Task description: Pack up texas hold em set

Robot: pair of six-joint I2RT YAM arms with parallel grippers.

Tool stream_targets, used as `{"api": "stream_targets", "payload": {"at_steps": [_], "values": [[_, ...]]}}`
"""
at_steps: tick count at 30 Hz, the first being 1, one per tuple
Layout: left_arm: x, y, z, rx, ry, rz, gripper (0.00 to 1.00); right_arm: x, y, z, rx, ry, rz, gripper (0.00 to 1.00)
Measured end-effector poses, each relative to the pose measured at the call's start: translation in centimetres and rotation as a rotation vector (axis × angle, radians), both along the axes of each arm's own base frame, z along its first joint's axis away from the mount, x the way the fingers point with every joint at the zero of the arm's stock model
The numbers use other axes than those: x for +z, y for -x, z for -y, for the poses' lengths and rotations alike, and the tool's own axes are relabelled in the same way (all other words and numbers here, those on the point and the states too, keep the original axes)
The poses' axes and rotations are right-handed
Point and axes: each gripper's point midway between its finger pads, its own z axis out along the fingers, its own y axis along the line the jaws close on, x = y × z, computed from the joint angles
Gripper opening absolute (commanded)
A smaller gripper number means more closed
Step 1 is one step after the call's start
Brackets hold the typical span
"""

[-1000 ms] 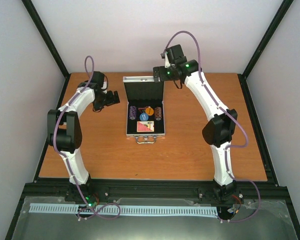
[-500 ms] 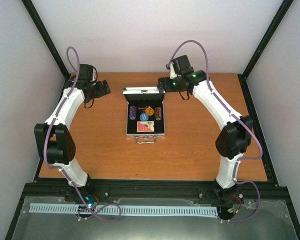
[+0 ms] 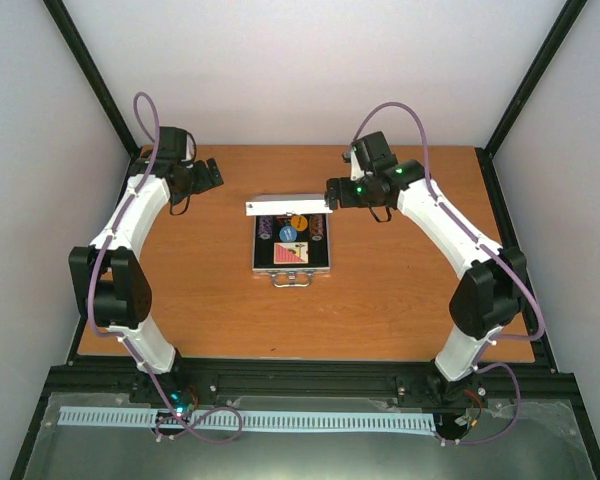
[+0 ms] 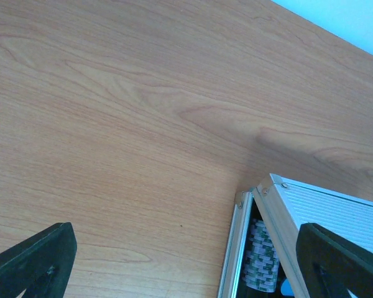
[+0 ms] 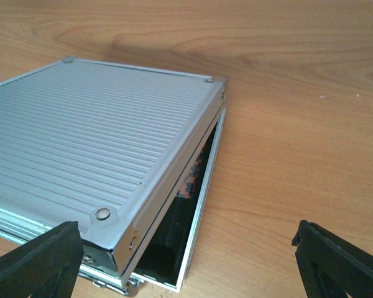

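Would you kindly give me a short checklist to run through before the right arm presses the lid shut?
1. Left gripper clear of the case: ok.
2. Right gripper open, by the lid's right corner: ok.
3. Lid shut: not ok, a gap shows.
4. Chips and deck low enough for the lid: cannot tell.
5. Case flat on the table: ok.

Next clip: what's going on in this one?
The right gripper, open, is at the right end of the lid of the silver case. The lid has swung from upright to partly closed in the last second. Chip stacks and the red card deck sit inside. The left gripper hovers open, off to the left.
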Motion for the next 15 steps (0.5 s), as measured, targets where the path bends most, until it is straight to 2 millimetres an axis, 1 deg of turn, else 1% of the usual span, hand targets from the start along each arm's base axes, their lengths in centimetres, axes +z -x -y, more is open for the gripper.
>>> {"api": "stream_targets", "payload": {"at_steps": [9,15], "values": [[0.3,0.1,0.6,-0.021,0.031,0.004,1.0,-1.4,2.1,0.4,-0.006,0.027,-0.037,0.93],[1.3,0.5,1.6,-0.05,0.06,0.024,1.0,-2.4,4.3,-0.5,0.022,0.035,-0.066,0.92]]}}
